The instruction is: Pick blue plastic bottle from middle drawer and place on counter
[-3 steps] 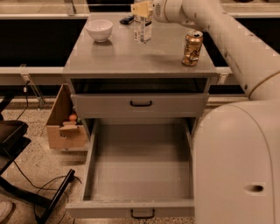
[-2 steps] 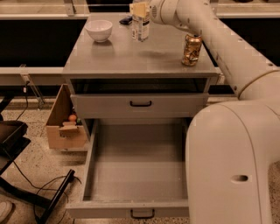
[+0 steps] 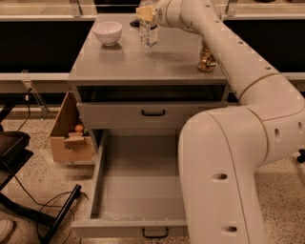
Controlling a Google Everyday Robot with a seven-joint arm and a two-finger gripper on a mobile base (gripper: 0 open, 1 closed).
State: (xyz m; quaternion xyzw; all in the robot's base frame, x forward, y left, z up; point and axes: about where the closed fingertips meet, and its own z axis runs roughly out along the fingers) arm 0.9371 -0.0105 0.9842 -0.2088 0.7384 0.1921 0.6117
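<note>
The blue plastic bottle [image 3: 149, 29] is upright over the back of the counter [image 3: 128, 62], to the right of a white bowl; I cannot tell whether its base touches the surface. My gripper [image 3: 146, 13] is at the bottle's top, its pale fingers closed around the neck, with the arm reaching in from the right. The middle drawer [image 3: 102, 188] is pulled wide open below, and the part of its inside that I see holds nothing. The arm's big white body covers the drawer's right side.
A white bowl [image 3: 107, 32] stands at the counter's back left. A gold can [image 3: 207, 58] stands at the right, partly behind the arm. The upper drawer [image 3: 152, 115] is shut. A cardboard box [image 3: 70, 140] and black chair legs [image 3: 33, 212] are on the floor at left.
The gripper and the bottle have shifted slightly left along the back of the counter. The arm now covers more of the gold can.
</note>
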